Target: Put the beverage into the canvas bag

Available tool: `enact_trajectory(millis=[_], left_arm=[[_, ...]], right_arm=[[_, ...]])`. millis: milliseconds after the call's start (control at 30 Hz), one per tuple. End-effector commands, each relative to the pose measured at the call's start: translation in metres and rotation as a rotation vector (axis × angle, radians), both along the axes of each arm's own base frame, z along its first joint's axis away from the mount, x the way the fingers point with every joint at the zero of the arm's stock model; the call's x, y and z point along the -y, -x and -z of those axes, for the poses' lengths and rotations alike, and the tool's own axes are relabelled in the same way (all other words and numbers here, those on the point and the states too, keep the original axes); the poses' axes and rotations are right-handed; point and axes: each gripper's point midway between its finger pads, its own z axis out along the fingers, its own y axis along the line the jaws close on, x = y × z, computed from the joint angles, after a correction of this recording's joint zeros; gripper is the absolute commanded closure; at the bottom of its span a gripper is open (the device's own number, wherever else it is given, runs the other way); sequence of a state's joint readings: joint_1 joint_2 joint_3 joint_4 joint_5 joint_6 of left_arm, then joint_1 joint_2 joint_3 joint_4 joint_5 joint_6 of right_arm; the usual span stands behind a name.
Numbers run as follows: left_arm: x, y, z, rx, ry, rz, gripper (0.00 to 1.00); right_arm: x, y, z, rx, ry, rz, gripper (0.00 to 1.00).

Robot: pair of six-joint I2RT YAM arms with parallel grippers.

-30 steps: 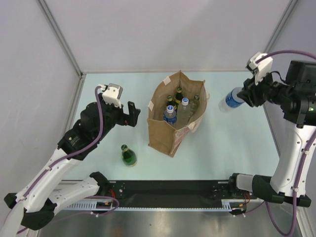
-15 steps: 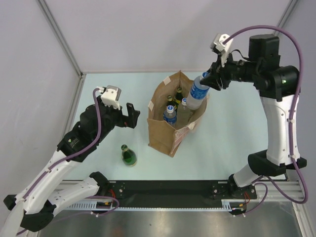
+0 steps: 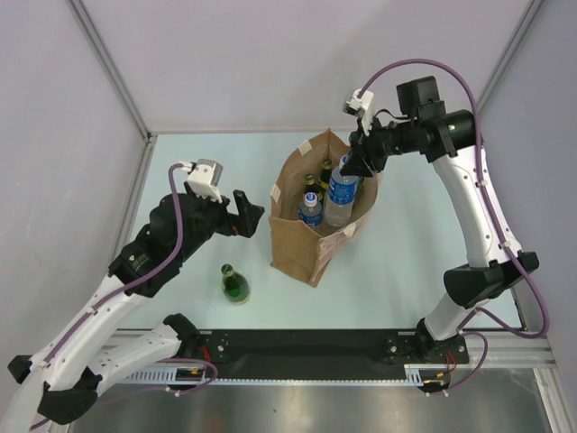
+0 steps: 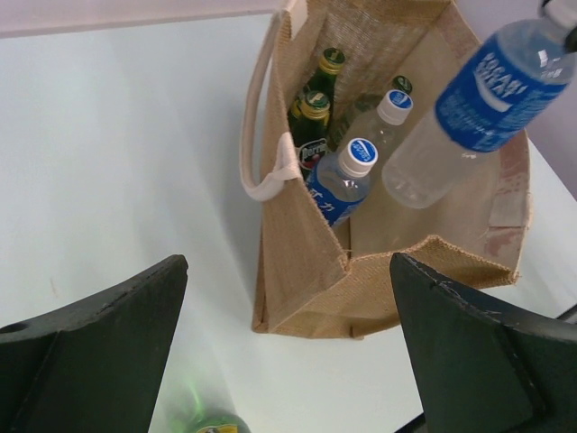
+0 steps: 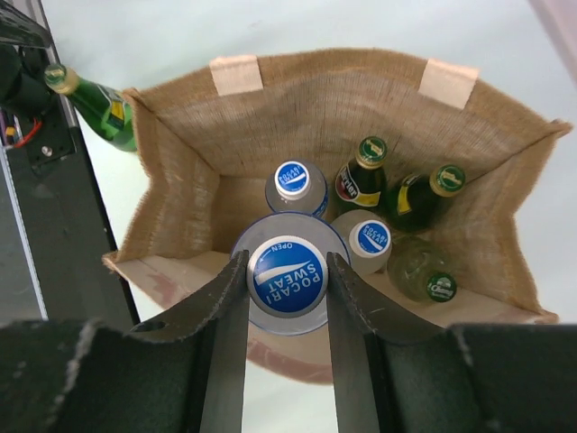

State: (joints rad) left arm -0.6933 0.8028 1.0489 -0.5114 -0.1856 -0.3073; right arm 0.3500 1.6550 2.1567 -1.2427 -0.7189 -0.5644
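In 1 second the right pincer (image 3: 357, 161) has swung its Pocari Sweat bottle (image 3: 340, 191) from well beside the canvas bag (image 3: 302, 248) to over its mouth, so release looks near. The right wrist view shows it clenched on the bottle's neck, with 5 bottles below. The left wrist view shows the bottle's tilt. The left pincer (image 3: 247, 213) hangs released.

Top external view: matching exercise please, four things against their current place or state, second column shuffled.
Things:
1. Pocari Sweat bottle
2. lone green glass bottle
3. canvas bag
4. left gripper

Places/states:
A. on the table, outside the bag
B. open, holding nothing
C. tilted at the bag's mouth, cap between the fingers of the right gripper
D. standing open, other bottles inside

Pairs: 1-C, 2-A, 3-D, 4-B
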Motion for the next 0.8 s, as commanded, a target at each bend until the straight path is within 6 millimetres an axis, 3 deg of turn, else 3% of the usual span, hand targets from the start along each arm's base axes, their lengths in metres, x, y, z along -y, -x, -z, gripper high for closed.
enact_trajectory(millis=[0, 133, 467, 633, 667, 767], left_arm=[[0.027, -0.003, -0.009, -0.022, 0.083, 0.080, 0.00], [0.042, -0.005, 0.001, -0.066, 0.070, 0.136, 0.00], [0.058, -0.012, 0.005, -0.099, 0.070, 0.175, 0.00], [0.051, -0.011, 0.008, -0.089, 0.019, 0.169, 0.00], [0.048, -0.009, 0.003, -0.076, 0.016, 0.171, 0.00], [0.032, -0.008, -0.001, -0.046, -0.027, 0.128, 0.00]], right_arm=[[-0.019, 0.000, -0.019, 0.134, -0.077, -0.105, 1.00], [-0.024, -0.001, 0.015, 0.066, -0.051, -0.131, 1.00], [-0.035, 0.001, 0.062, 0.009, -0.006, -0.182, 1.00], [-0.037, 0.007, 0.098, -0.039, 0.036, -0.210, 1.00], [-0.037, 0.010, 0.113, -0.058, 0.056, -0.225, 1.00], [-0.040, 0.013, 0.130, -0.066, 0.082, -0.243, 0.99]])
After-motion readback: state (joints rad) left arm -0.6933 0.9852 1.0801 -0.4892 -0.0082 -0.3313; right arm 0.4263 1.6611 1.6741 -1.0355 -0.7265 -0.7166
